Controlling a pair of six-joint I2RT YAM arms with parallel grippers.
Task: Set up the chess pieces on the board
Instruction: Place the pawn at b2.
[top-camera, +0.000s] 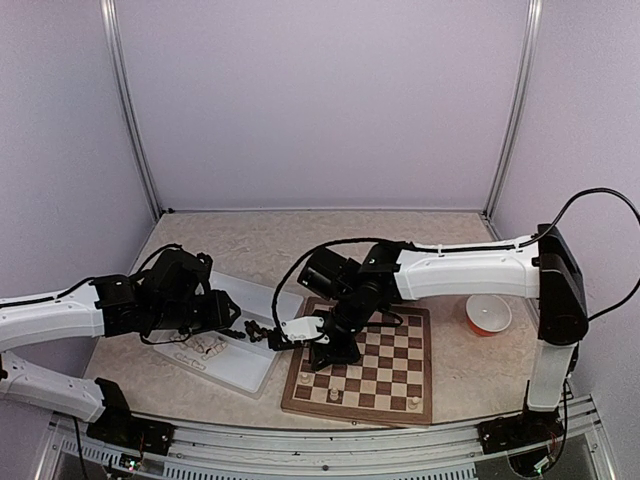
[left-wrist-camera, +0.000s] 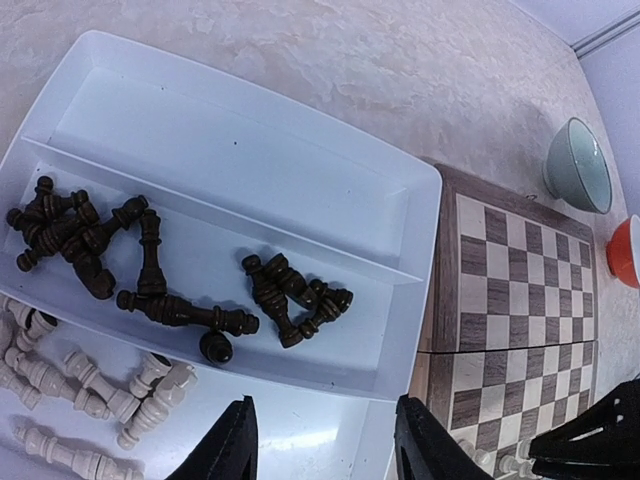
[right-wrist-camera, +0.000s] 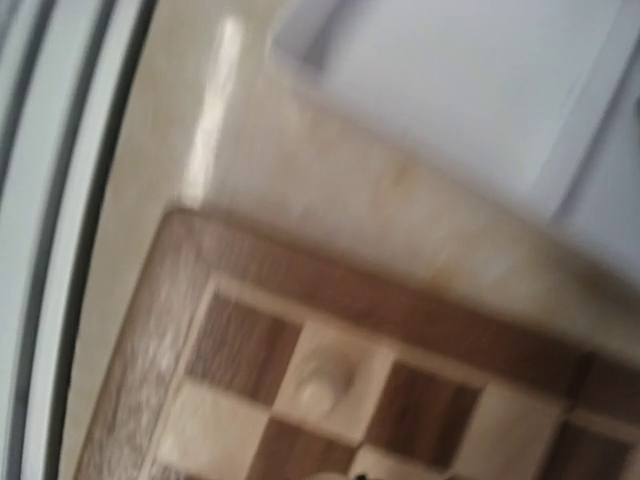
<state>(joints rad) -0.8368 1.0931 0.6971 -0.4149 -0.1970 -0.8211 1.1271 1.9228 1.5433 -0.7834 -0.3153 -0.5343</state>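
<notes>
Right hand (top-camera: 330, 352) closed over board (top-camera: 400, 372); left hand (left-wrist-camera: 325, 445) agape

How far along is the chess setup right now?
Done: a few cream pieces stand along the board's near edge. In hand: unclear; the right arm is over the board, left fingers open above the tray. Left: dark pieces and many cream ones lie in the tray.
</notes>
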